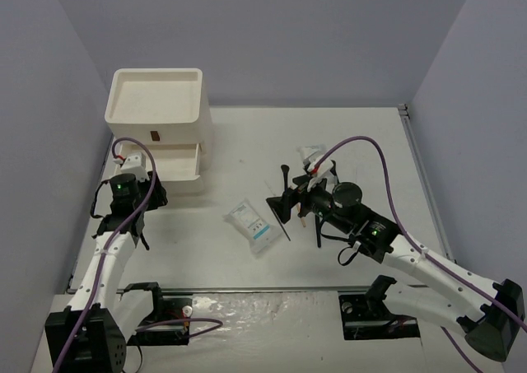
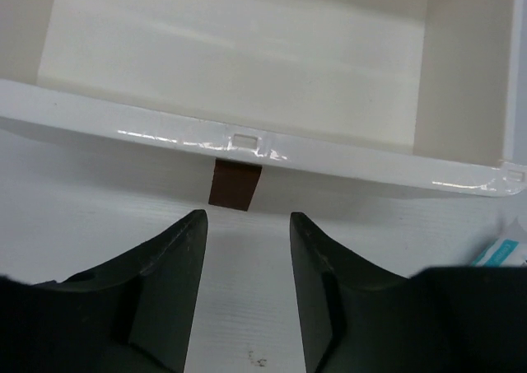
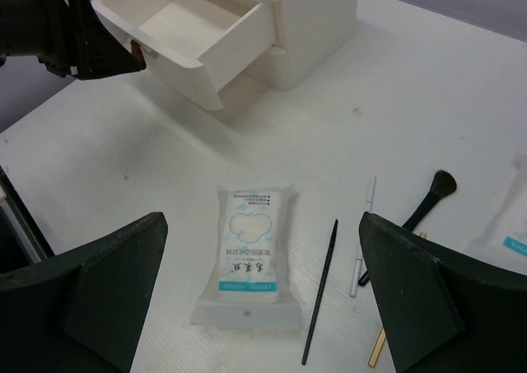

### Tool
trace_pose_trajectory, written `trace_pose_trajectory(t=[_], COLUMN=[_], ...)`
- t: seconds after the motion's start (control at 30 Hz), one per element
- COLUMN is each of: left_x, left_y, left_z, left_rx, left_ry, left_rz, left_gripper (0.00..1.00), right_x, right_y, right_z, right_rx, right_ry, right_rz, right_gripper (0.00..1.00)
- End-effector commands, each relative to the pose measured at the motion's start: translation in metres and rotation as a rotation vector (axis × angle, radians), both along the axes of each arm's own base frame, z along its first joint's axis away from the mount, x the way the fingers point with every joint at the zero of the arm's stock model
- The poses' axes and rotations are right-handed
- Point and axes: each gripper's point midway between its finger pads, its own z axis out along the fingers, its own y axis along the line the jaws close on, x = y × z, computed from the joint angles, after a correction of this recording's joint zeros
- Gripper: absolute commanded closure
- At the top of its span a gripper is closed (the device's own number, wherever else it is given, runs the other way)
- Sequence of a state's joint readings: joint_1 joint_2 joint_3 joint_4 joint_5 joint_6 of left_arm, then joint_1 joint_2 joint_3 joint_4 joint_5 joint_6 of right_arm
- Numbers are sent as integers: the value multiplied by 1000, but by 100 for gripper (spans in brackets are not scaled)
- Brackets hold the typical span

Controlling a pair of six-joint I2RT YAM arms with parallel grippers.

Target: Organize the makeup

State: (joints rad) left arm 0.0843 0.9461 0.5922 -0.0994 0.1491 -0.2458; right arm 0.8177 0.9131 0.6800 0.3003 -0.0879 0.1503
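1. Left wrist view: we see our left gripper [image 2: 247,221] open and holding nothing, with the open drawer [image 2: 247,142] just ahead of the fingertips. Its brown tab [image 2: 235,184] sits dead centre.
2. Our right gripper [image 3: 262,225] is spread wide and empty.
3. Between its fingers, below them, lie the white packet [image 3: 249,254], thin black brush [image 3: 321,291] and clear tube [image 3: 365,233].
4. The fan brush [image 3: 432,196] lies just past the right-hand finger, and the second packet [image 3: 506,237] is further out.

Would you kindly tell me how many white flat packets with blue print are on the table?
2. One packet lies mid-table, right of the white plastic drawer box; the other lies farther back, partly behind the right arm. More may be hidden beneath it.
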Motion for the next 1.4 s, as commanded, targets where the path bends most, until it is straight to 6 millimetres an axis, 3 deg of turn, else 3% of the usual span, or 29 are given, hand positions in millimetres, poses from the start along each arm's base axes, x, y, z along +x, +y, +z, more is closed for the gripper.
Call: trace_pose_trajectory(t=[0.0,0.2,0.37,0.53,0.7,0.77,0.97,1.13,1.27,1.37], left_x=[2,-21,-44,-58,-60,-60,-64,-68,-69,-69], left_y=[-4,-7,-17,-28,-39,-39,-32,-39,-39,-38], left_z=[26,47,83,94,95,95,92,92,93,93], left_rx=[-47,-88,-103,-98,-98,-82,-26,-16,-14,-11], left_ry=[-41,0,-57,-91,-128,-138,-130,-133,-137,-137], left_rz=[28,58,17,-58,-122,-128,-113,-144,-144,-137], left_gripper=[48,31,17,11,10,9,9,9,9,9], right_x=[9,28,40,44,37,35,31,27,26,27], right_y=[-10,-43,-72,-92,-100,-106,-126,-135,-137,-139], right_z=[10,-34,-84,-144,-182,-195,-216,-234,-242,-242], right_rx=[47,-28,-57,-131,-166,-197,-243,-290,-317,-328], right_ry=[-4,167,346,530,640,669,717,753,768,761], right_rz=[-91,-356,-537,-611,-676,-704,-782,-811,-822,-827], right_gripper=[0,3,17,25,44,45,51,59,71,88])
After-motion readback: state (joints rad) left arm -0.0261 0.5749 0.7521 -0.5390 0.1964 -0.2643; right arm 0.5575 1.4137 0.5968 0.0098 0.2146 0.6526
